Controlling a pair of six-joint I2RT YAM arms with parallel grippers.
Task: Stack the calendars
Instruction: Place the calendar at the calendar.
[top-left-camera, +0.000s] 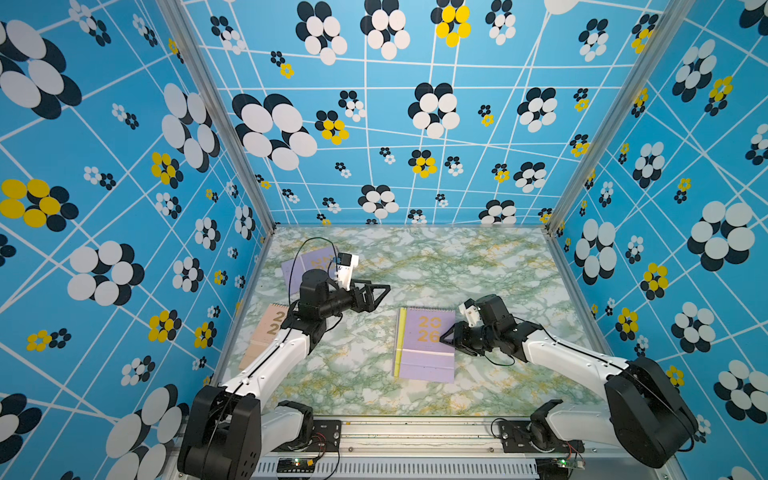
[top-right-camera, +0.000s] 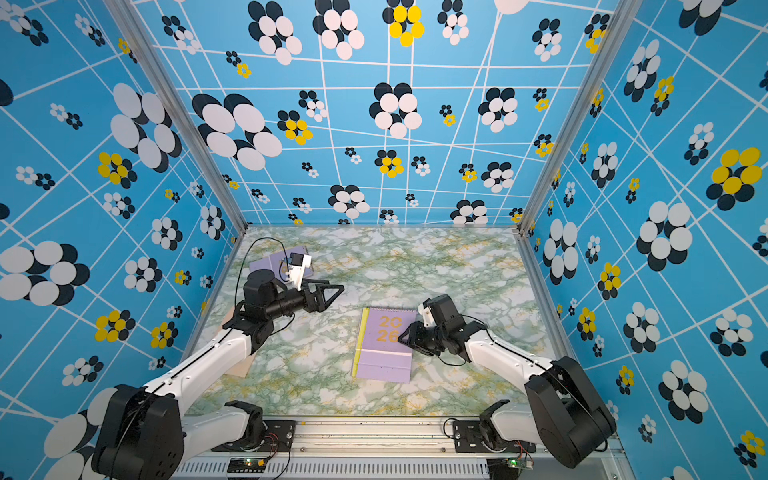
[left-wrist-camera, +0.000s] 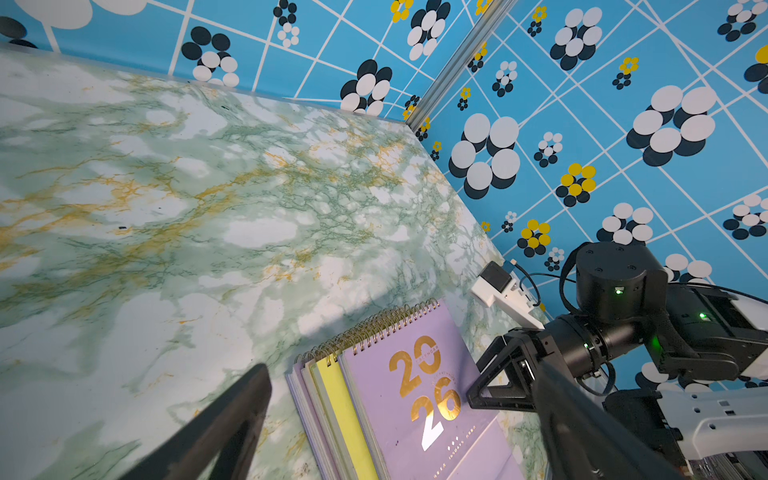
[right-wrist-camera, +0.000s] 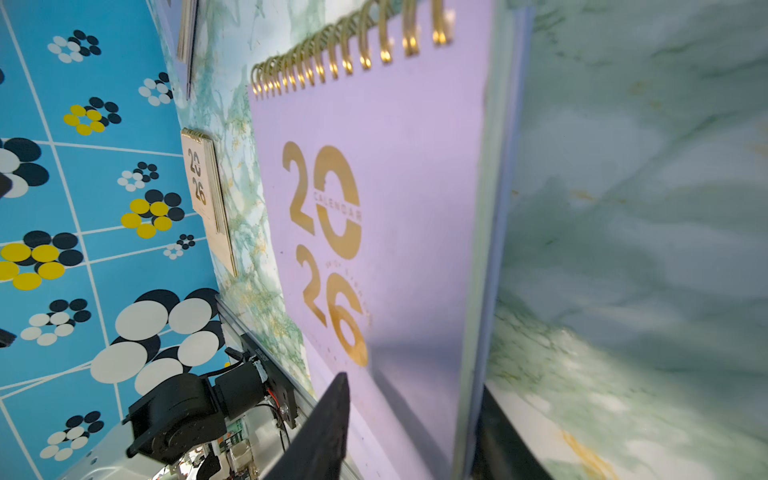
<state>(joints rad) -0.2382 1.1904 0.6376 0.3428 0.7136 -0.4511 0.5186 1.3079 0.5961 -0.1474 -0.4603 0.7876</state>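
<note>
Marbled green table (top-left-camera: 478, 270), blue flowered walls (top-left-camera: 374, 124) on three sides.

Calendars counted: one stack (top-left-camera: 428, 353) mid-table and two loose.
- The stack's top cover is lavender with gold "20 26". A yellow-green calendar (top-left-camera: 401, 340) shows along its left edge, with lavender edges below that. At least three layers; the exact count is unclear.
- The loose lavender calendar (top-left-camera: 305, 264) lies far left, partly hidden by the left arm (top-left-camera: 274, 361).
- The loose peach calendar (top-left-camera: 266, 332) lies at the table's left edge, also partly under that arm.

Grippers: two.
- The left gripper (top-left-camera: 381, 296) hangs over bare table between the loose calendars and the stack, fingers spread wide, holding nothing.
- The right gripper (top-left-camera: 444, 336) sits at the stack's right edge, fingers partly spread, one over the top cover. Contact cannot be told.
</note>
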